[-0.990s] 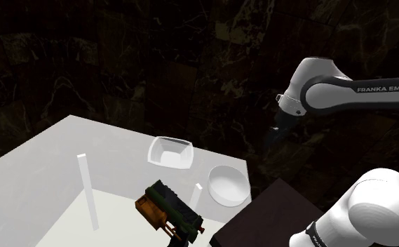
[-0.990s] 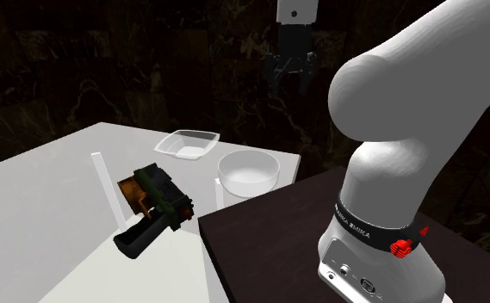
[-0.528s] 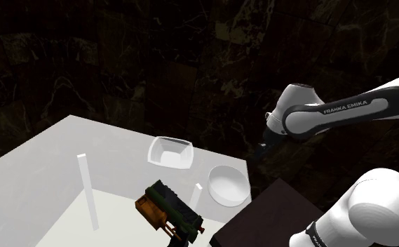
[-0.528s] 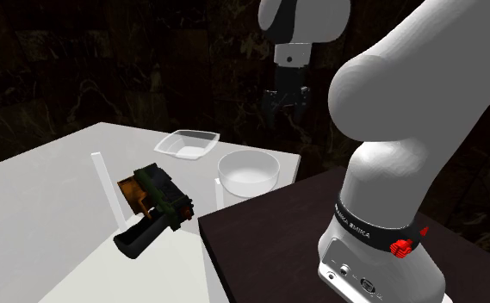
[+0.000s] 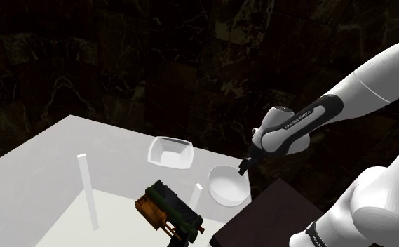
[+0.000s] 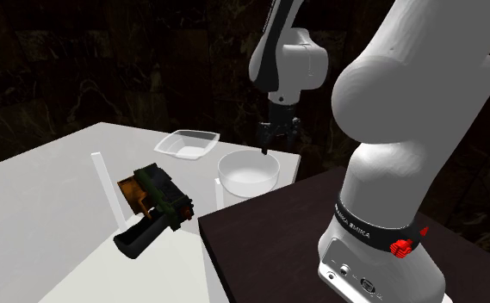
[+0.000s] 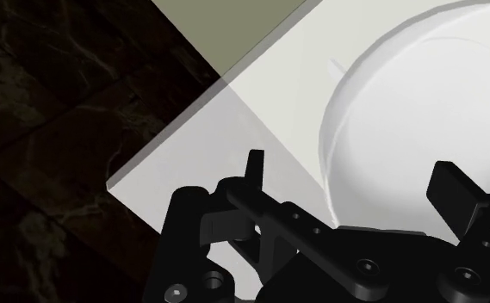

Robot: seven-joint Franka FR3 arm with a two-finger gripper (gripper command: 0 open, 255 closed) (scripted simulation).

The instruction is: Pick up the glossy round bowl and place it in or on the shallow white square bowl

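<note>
While the jaws hang wide over the round bowl [image 5: 228, 185] (ungrasped), lifting remains; the square bowl [image 5: 170, 152] sits empty.

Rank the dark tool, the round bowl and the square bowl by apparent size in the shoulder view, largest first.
1. Dark tool.
2. Round bowl.
3. Square bowl, only slightly smaller-looking; it sits farther from the camera, so this gap is unsure.

In the shoulder view, you have open tabletop [image 5: 201, 163] between the round bowl [image 5: 228, 184] and the square bowl [image 5: 170, 151] up-left of it. A thin white post [image 5: 196, 195] and a dark tool [image 5: 170, 208] crowd lower centre.
</note>
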